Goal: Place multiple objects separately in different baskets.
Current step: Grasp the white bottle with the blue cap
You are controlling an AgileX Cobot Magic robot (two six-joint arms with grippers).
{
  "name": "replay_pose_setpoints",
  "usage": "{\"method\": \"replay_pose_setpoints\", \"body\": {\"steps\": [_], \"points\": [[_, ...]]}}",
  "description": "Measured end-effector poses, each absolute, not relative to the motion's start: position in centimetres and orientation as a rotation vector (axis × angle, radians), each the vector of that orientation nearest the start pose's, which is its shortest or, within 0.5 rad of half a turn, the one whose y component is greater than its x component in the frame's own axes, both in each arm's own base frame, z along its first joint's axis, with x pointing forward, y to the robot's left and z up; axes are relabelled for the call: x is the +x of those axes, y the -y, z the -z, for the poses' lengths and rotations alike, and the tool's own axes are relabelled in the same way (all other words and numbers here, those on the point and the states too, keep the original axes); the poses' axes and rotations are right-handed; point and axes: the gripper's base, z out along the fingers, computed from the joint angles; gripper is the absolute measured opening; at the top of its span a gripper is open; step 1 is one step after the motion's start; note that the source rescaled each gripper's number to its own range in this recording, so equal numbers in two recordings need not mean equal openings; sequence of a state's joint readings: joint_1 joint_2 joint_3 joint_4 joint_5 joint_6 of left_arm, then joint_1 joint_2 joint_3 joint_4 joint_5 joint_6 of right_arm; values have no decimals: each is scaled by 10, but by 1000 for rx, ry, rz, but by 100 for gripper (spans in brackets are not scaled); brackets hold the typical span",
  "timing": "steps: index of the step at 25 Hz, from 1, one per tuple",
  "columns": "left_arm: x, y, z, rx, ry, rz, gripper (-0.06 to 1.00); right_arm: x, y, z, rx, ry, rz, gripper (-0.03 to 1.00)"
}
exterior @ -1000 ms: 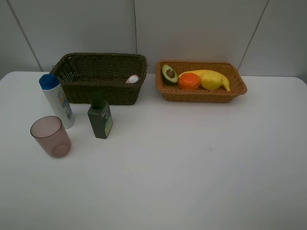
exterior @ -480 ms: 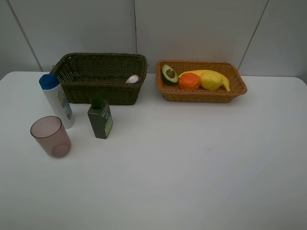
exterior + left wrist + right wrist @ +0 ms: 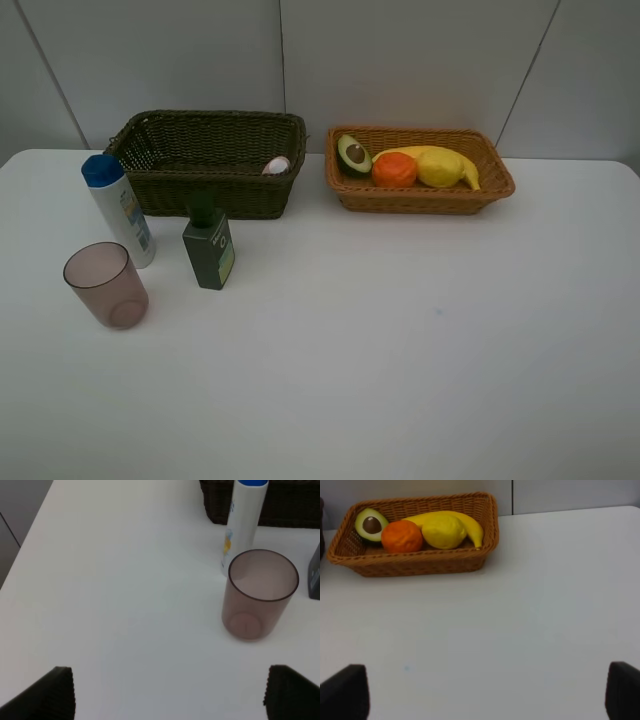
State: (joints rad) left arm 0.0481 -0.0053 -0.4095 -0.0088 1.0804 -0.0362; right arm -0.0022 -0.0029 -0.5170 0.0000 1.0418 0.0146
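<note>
The orange-tan basket [image 3: 420, 200] holds the avocado half [image 3: 353, 154], orange [image 3: 394, 169], lemon [image 3: 437, 168] and banana [image 3: 466, 167]. In the dark olive basket [image 3: 210, 195] only the white cap of the pink bottle [image 3: 277, 165] shows. The white blue-capped bottle [image 3: 120, 212], dark green bottle [image 3: 209, 250] and mauve cup [image 3: 106, 286] stand on the table in front of it. My left gripper [image 3: 170, 700] is open and empty, short of the cup [image 3: 260, 595]. My right gripper [image 3: 482, 695] is open and empty, well back from the fruit basket [image 3: 415, 562]. Neither gripper shows in the high view.
The white table [image 3: 400, 350] stretches bare from the objects to its front edge. A grey panelled wall [image 3: 400, 60] stands right behind both baskets. In the left wrist view the table's side edge [image 3: 25, 535] runs well away from the cup and the white bottle [image 3: 242, 525].
</note>
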Motion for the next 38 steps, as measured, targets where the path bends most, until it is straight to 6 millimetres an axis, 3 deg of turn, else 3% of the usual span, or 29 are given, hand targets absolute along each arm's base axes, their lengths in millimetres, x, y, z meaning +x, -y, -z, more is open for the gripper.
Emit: {"method": "replay_pose_setpoints", "body": {"steps": [38], "points": [[3, 1, -250, -75, -2148, -4, 100, -7, 0, -283, 16, -2005, -9, 100]]}}
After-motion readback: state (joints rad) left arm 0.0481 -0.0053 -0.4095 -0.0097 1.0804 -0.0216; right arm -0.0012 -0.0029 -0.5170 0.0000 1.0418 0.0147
